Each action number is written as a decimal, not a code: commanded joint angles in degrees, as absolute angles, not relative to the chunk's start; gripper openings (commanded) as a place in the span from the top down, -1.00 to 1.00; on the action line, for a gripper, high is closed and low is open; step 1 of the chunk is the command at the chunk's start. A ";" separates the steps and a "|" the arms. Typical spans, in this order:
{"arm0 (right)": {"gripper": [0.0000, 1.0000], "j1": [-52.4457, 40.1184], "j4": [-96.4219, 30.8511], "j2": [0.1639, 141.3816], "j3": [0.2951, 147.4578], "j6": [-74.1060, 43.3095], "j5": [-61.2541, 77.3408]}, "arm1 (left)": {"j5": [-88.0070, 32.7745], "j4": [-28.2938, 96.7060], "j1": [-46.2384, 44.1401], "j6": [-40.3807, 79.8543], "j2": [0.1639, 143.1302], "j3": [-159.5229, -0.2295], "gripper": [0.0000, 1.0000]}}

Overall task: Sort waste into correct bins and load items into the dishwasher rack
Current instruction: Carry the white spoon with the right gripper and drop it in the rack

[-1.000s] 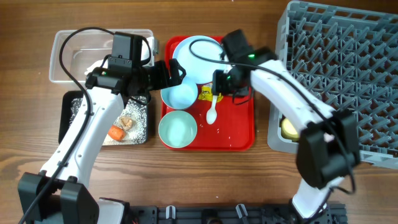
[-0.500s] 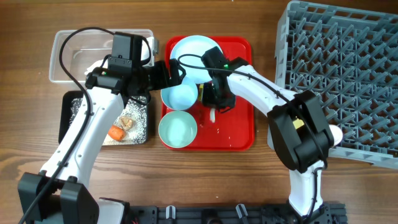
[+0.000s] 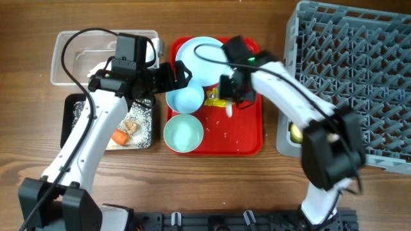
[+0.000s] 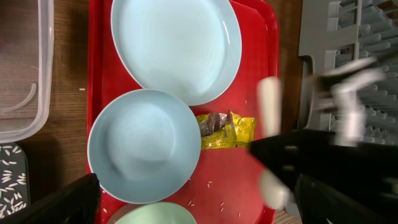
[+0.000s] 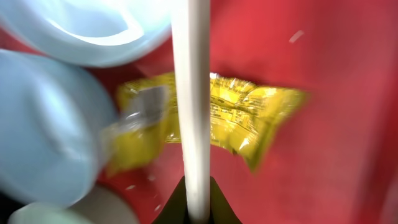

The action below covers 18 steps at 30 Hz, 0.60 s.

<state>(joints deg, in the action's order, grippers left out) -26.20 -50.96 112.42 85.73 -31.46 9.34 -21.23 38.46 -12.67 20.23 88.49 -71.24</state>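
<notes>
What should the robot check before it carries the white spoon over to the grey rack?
1. Spoon gripped: ok, the right gripper is shut on it.
2. Yellow wrapper not picked up too: ok, it lies on the red tray under the spoon.
3. Spoon lifted off the tray: cannot tell, the views are blurred.
4. Left gripper out of the path: ok, open above a blue bowl, left of the spoon.
5. Room in the rack: ok, many slots hold nothing.
</notes>
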 commanded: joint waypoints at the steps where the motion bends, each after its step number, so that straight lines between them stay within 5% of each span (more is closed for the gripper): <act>1: 0.91 -24.01 -51.68 100.99 86.41 -28.14 8.54 | -20.93 38.41 -12.86 19.73 88.20 -71.26 -1.00; 9: 0.91 -11.03 -57.28 90.70 86.41 -26.22 2.07 | -20.93 38.41 -12.86 19.73 88.20 -71.26 -1.00; 18: 0.91 7.60 -65.36 90.52 85.36 -43.88 -6.42 | -20.93 38.41 -12.86 19.73 88.20 -71.26 -1.00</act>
<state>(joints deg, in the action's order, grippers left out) 3.70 -62.48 91.96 85.69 -34.57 0.51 -21.23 38.46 -12.67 20.23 88.49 -71.24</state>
